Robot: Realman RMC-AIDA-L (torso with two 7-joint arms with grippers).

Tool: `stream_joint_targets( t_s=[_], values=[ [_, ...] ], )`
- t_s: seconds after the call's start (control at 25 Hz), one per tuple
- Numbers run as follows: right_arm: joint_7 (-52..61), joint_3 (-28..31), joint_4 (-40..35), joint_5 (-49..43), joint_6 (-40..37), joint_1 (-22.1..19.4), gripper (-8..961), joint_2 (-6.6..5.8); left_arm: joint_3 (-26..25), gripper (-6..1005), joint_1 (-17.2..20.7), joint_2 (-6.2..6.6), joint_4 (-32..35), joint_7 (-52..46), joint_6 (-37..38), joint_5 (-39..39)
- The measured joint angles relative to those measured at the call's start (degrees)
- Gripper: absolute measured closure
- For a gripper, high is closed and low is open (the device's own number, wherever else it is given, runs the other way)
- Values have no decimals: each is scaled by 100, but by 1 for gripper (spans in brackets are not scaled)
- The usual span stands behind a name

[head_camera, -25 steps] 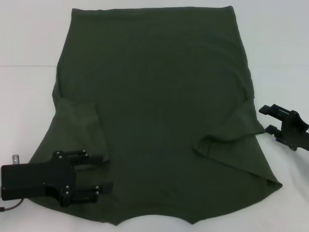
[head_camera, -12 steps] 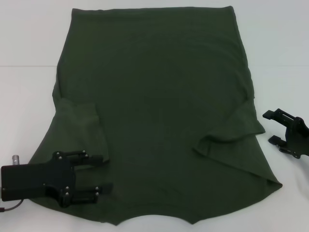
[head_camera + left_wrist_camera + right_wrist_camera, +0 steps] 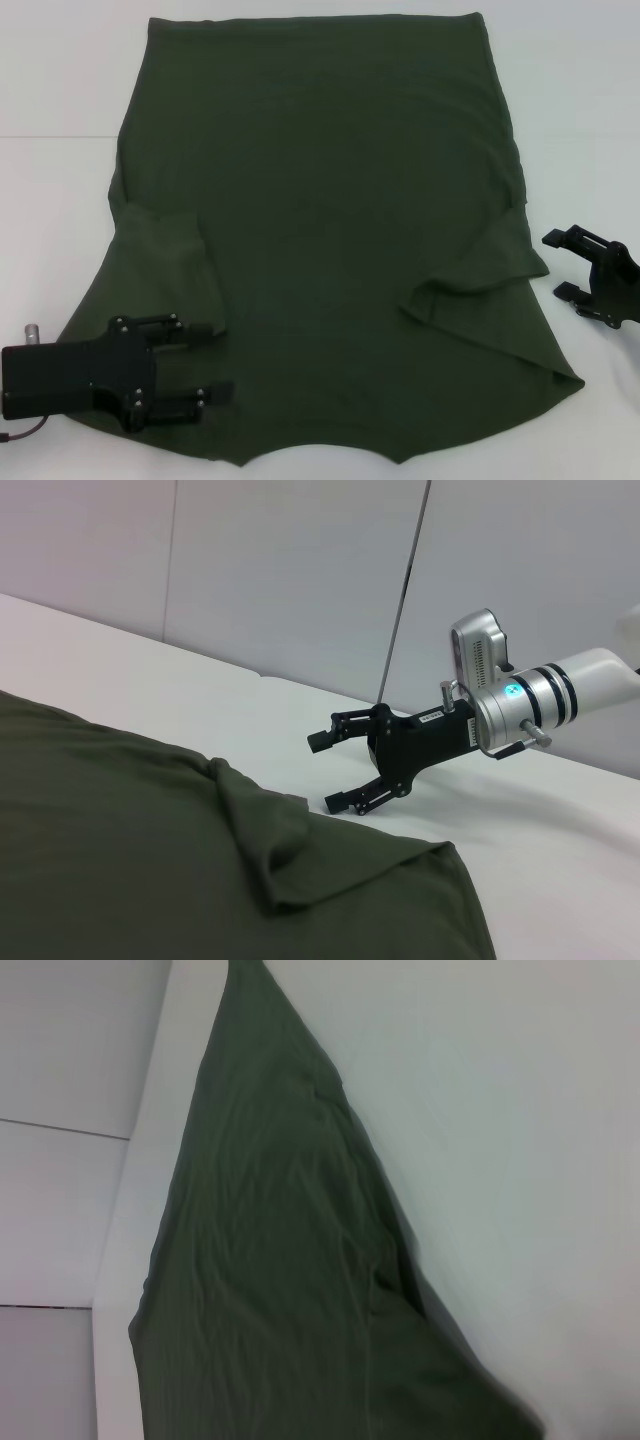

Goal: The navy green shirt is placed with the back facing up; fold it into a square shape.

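Withdrawn rightward, right end effector [image 3: 568,265] gapes beside one shirt [image 3: 320,200]; left end effector [image 3: 215,362] spread atop it.

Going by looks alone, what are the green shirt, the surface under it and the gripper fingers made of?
The dark olive green shirt looks like soft matte knit fabric: it creases and its sleeves fold limply. The table appears smooth, matte and white, possibly laminate or a cloth cover; which one is unclear. The left gripper and right gripper, both open, look like rigid black plastic or coated metal.
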Motion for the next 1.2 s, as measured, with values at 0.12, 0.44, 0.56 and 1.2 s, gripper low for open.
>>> stream_joint_targets(
  t_s=[0.12,0.44,0.56,1.2],
  values=[
    [1,-4,-9,-16,-1,11,8,-5,-1,247,2,0,-5,0,0,0],
    [-35,-5,-28,-4,-143,74,7,-46,-1,247,-2,-5,-4,0,0,0],
    [-50,-3,-35,-5,-161,108,7,-48,0,246,-4,-8,-3,0,0,0],
    [-2,-136,-12,-10,-49,184,8,-47,15,246,3,-8,-3,0,0,0]
  ],
)
